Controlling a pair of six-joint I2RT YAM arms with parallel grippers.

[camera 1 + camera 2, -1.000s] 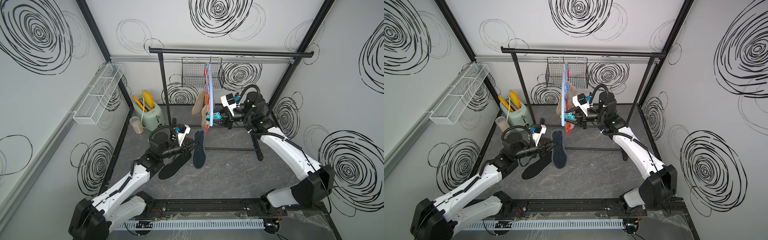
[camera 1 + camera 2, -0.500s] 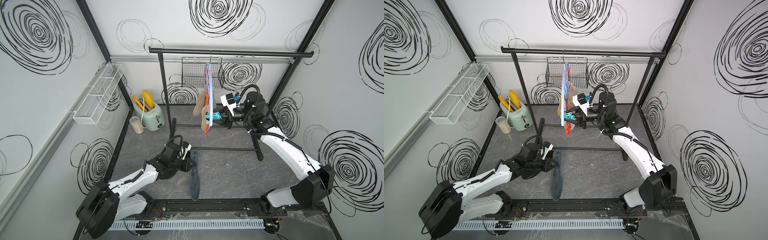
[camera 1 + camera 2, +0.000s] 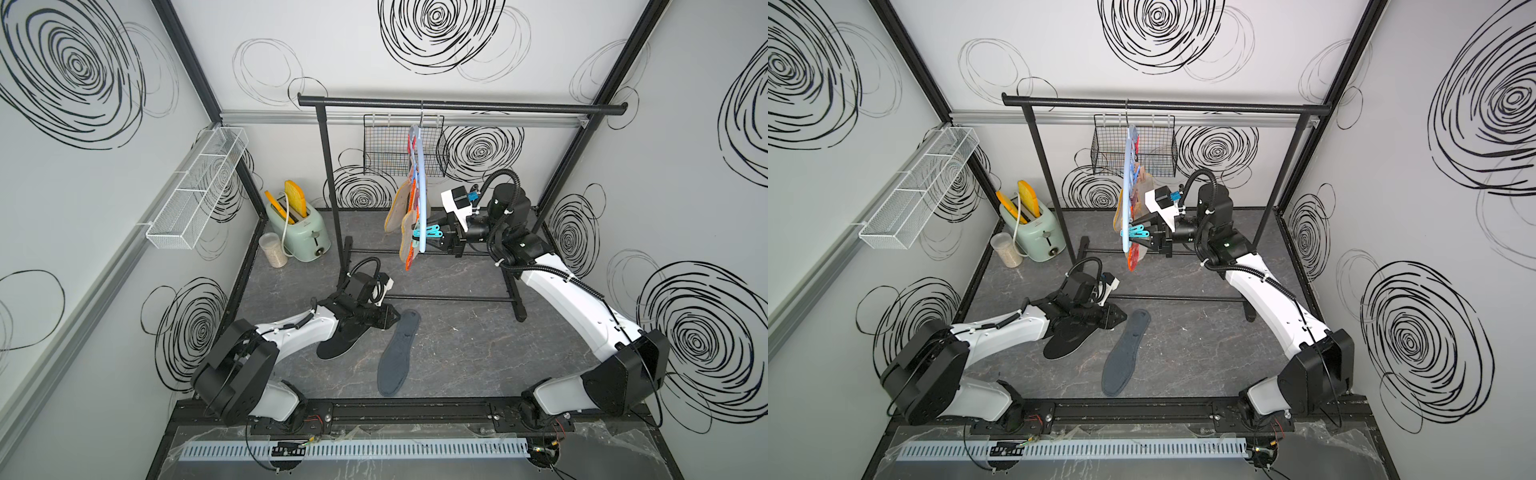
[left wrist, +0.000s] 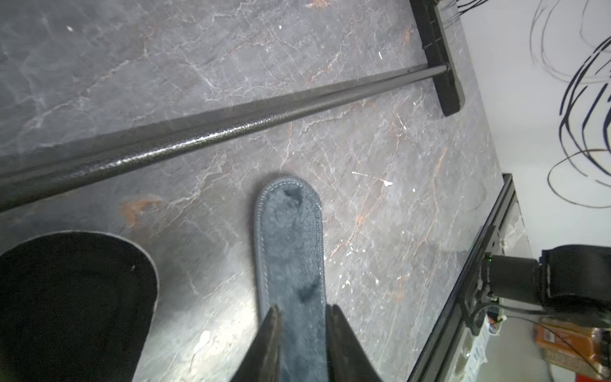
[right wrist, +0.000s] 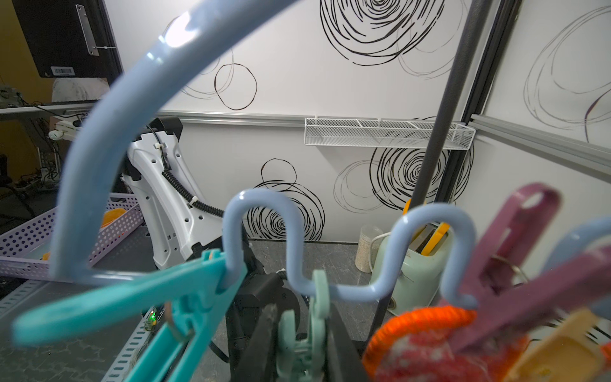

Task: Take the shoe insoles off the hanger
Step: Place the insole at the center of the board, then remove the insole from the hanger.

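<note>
**Top views.** The black garment rail (image 3: 457, 107) stands on the bench (image 3: 478, 353) and serves as the reference. The pale blue hanger (image 3: 421, 195) hangs by its hook from the rail's top bar, edge-on to the camera. A beige insole (image 3: 395, 210) and a red orange-edged insole (image 3: 409, 255) hang pegged to it; any others behind them cannot be told apart. The right end effector (image 3: 440, 240) meets the hanger's lower bar, under the rail's top bar and beside a teal peg (image 3: 432, 230). On the arm-base side of the rail's front foot bar, a grey-blue insole (image 3: 397, 353) lies flat on the bench. A black insole (image 3: 338, 345) lies near it, partly under the left arm. The left end effector (image 3: 392, 320) sits low at the grey-blue insole's end nearest the rail.

**Left wrist view.** The left end effector (image 4: 302, 311) is released, its jaws parted. The grey-blue insole (image 4: 291, 251) lies on the bench and runs out from between the fingers (image 4: 271, 330) toward the rail's foot bar (image 4: 231, 129). Contact cannot be told. The black insole (image 4: 72, 297) lies apart from it.

**Right wrist view.** The right end effector (image 5: 302, 317) is clenched on a mint-green peg (image 5: 304, 334) clipped to the hanger's wavy lower bar (image 5: 261, 211). The teal peg (image 5: 132, 297) grips the neighbouring wave. A purple peg (image 5: 509, 238), blurred, overlaps the red orange-edged insole (image 5: 429, 350).
</note>
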